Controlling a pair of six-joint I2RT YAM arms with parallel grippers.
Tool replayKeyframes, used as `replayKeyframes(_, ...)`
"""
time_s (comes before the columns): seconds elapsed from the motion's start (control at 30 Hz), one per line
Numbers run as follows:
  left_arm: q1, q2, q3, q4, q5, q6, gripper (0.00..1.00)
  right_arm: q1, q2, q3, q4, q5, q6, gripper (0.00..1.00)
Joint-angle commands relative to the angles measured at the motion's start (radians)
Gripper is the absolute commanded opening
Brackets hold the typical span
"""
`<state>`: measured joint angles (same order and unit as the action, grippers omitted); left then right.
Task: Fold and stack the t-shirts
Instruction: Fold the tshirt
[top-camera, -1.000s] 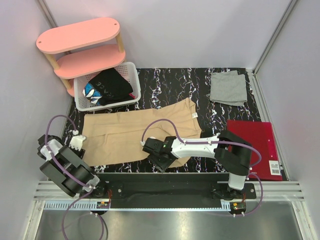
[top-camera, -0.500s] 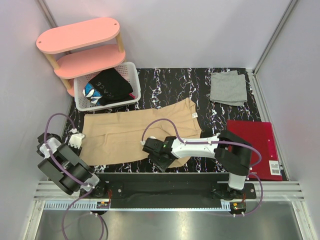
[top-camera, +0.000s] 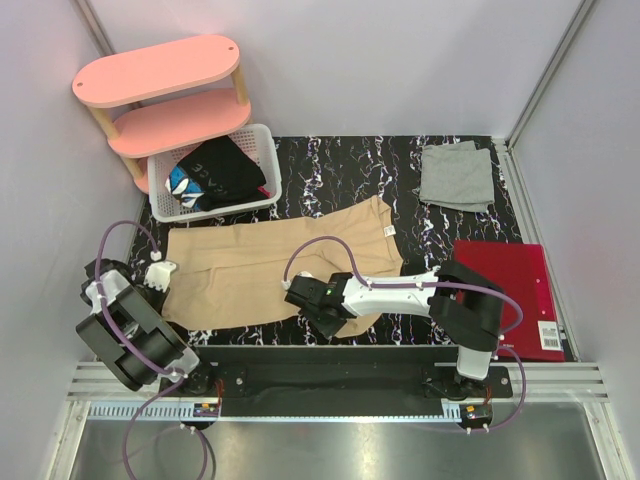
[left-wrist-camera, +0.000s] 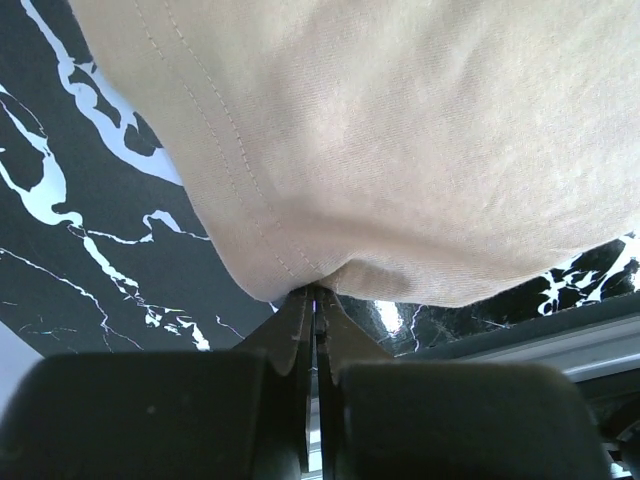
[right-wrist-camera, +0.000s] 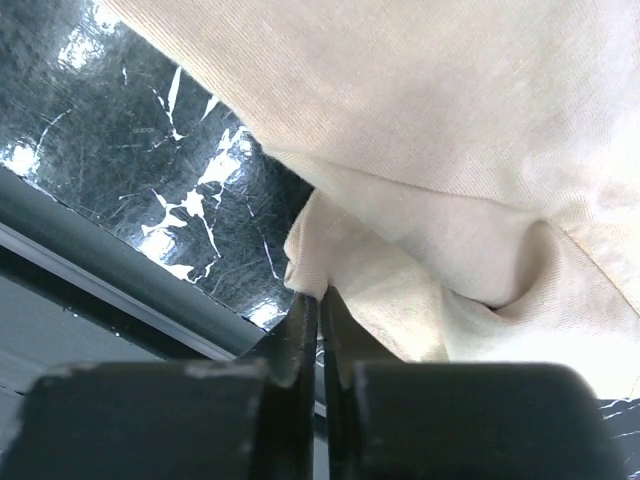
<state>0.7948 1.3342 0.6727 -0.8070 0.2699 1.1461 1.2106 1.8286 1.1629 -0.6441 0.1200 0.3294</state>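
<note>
A large tan-beige t-shirt (top-camera: 270, 265) lies spread across the black marbled table (top-camera: 340, 165). My left gripper (top-camera: 160, 275) sits at its left edge, shut on the hem of the tan t-shirt (left-wrist-camera: 400, 150). My right gripper (top-camera: 318, 308) is at the shirt's near edge, shut on a bunched fold of the tan t-shirt (right-wrist-camera: 480, 160). A light grey t-shirt (top-camera: 457, 176) lies folded at the far right of the table, away from both grippers.
A white basket (top-camera: 260, 140) holding dark clothes stands at the far left, in front of a pink two-tier shelf (top-camera: 160, 90). A flat red folder (top-camera: 510, 290) lies at the right, beside the right arm. A metal rail (top-camera: 340, 380) runs along the near edge.
Both grippers have closed on the tan t-shirt. The left gripper has shifted right onto the shirt's left edge; the right arm has stayed in place.
</note>
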Motion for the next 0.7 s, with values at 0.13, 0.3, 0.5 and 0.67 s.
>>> replayKeyframes(0.13, -0.009, -0.023, 0.036, -0.001, 0.074, -0.025, 0.0, -0.002, -0.116, 0.017, -0.095, 0.029, 0.074, 0.0)
replayKeyframes(0.3, -0.012, -0.069, 0.064, -0.056, 0.084, -0.006, 0.0, 0.0, -0.27, 0.052, -0.281, 0.014, 0.149, 0.0)
replayKeyframes(0.5, -0.014, -0.124, 0.08, -0.139, 0.077, 0.044, 0.0, 0.004, -0.465, 0.054, -0.476, -0.062, 0.292, 0.0)
replayKeyframes(0.67, -0.014, -0.145, 0.12, -0.207, 0.078, 0.058, 0.0, 0.006, -0.525, 0.005, -0.552, -0.118, 0.361, 0.0)
